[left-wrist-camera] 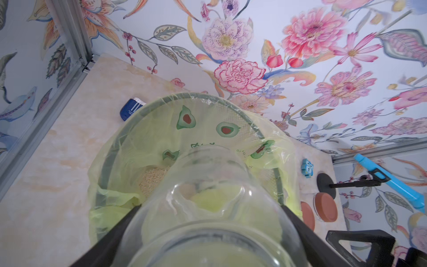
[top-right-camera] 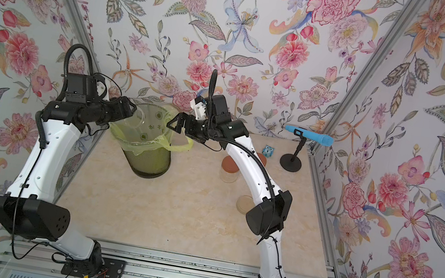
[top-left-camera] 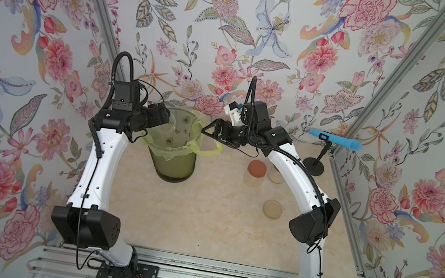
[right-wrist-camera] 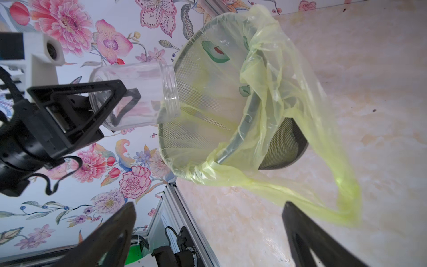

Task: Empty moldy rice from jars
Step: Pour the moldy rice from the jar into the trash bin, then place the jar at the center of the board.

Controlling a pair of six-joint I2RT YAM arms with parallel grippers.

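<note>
The jaws of the left gripper (top-left-camera: 169,121) pinch a clear jar (top-left-camera: 179,125) by its sides. Those of the right gripper (top-left-camera: 209,136) stand spread with nothing between them.

In both top views the held jar lies tipped on its side above the green bin (top-left-camera: 170,167), with its mouth over the yellow-green liner (top-left-camera: 210,150). The right gripper hovers just beside the bin's rim. On the table (top-left-camera: 195,221), a lidded jar (top-left-camera: 254,178) with a reddish-brown top stands to the right of the bin. A second jar (top-left-camera: 276,175) is half hidden behind the right arm, and a beige lid (top-left-camera: 272,209) lies alone nearer the robot's base.

The left wrist view looks along the held jar (left-wrist-camera: 208,196), with black fingers (left-wrist-camera: 108,240) pressed against the glass on either side. Past it, the moldy rice (left-wrist-camera: 153,179) lies as a pale grainy heap at the bottom of the liner.

In the right wrist view the jar (right-wrist-camera: 143,92) looks empty, and its mouth is just at the bin's mesh rim. The right gripper's own fingers (right-wrist-camera: 111,235) stand wide apart over bare table.
</note>
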